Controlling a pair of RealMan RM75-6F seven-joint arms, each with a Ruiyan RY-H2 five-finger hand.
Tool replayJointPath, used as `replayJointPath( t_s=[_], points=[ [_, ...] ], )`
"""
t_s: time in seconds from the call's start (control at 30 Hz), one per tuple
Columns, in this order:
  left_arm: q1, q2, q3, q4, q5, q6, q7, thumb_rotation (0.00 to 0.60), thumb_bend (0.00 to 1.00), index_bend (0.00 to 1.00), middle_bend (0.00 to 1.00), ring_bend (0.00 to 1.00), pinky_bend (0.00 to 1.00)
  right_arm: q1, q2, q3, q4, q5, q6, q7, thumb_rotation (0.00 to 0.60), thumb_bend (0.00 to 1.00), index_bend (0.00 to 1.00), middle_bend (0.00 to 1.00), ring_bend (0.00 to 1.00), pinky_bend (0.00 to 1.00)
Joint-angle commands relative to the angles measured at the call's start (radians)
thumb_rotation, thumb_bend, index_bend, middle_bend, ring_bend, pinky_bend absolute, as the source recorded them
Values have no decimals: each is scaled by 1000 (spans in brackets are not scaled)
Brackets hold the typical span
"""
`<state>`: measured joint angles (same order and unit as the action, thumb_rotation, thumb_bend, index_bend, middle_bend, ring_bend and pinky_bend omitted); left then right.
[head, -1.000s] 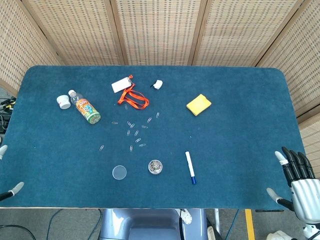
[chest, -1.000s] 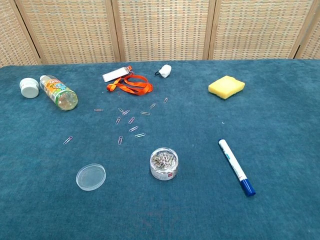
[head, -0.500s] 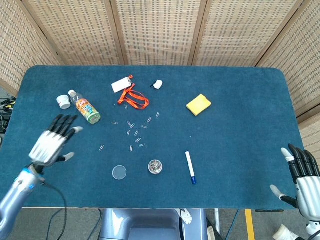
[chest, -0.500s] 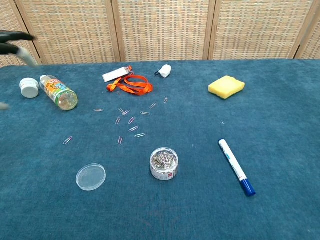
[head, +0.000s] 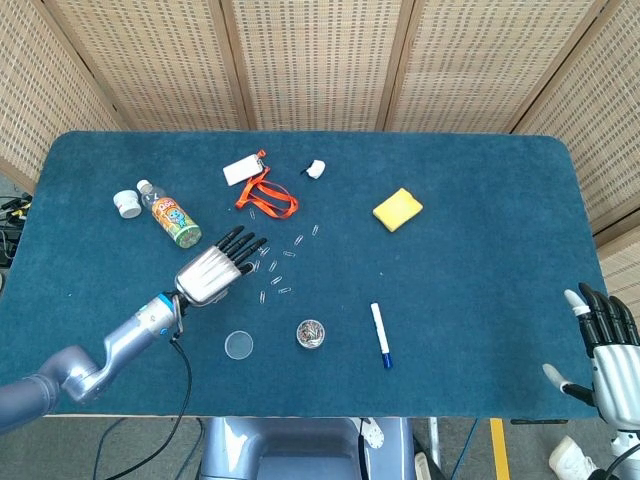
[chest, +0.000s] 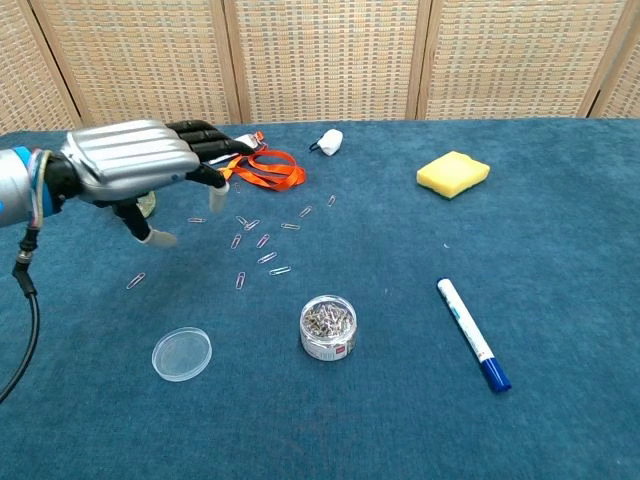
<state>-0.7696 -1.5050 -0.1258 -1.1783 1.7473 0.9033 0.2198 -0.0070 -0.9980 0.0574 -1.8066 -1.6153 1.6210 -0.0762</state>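
My left hand (head: 214, 270) hovers open above the blue table, fingers spread toward several loose paper clips (head: 270, 266); the chest view shows this left hand (chest: 140, 160) high over the clips (chest: 262, 242). A small clear jar of paper clips (head: 311, 333) stands in front, its round lid (head: 238, 345) lying beside it. The jar (chest: 328, 326) and lid (chest: 181, 353) also show in the chest view. My right hand (head: 606, 345) is open off the table's right front corner, holding nothing.
A small bottle (head: 170, 216) lies on its side with a white cap (head: 126, 204) beside it at left. An orange lanyard with badge (head: 262, 190), a white object (head: 315, 169), a yellow sponge (head: 397, 209) and a blue-capped marker (head: 380, 334) lie on the table (head: 480, 270).
My left hand came down from the table's left front edge and swept right and forward to above the loose paper clips. The right hand drifted slightly lower and outward.
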Motion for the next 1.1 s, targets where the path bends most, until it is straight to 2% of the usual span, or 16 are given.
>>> replayJointPath(
  t_s=[0.03, 0.13, 0.5, 0.67, 1.1],
  points=[
    [-29, -30, 12, 33, 2, -28, 19, 600, 270, 412, 0, 0, 0, 1, -1, 3, -1, 6, -1, -5, 600, 0, 0, 0, 0, 0],
    [-51, -62, 23, 64, -3, -48, 29, 600, 297, 413, 0, 0, 0, 2, -4, 5, -1, 13, -4, -12, 600, 0, 0, 0, 0, 0],
    [-88, -142, 64, 138, -22, -76, 27, 600, 296, 425, 0, 0, 0, 3, -7, 15, 1, 38, -9, -14, 600, 0, 0, 0, 0, 0],
    [-114, -172, 82, 172, -21, -84, 64, 600, 296, 425, 0, 0, 0, 0, -3, 19, 1, 46, -3, -5, 600, 0, 0, 0, 0, 0],
    [-128, -220, 98, 194, -68, -103, 123, 600, 299, 427, 0, 0, 0, -5, 7, 25, 3, 56, 6, 25, 600, 0, 0, 0, 0, 0]
  ],
)
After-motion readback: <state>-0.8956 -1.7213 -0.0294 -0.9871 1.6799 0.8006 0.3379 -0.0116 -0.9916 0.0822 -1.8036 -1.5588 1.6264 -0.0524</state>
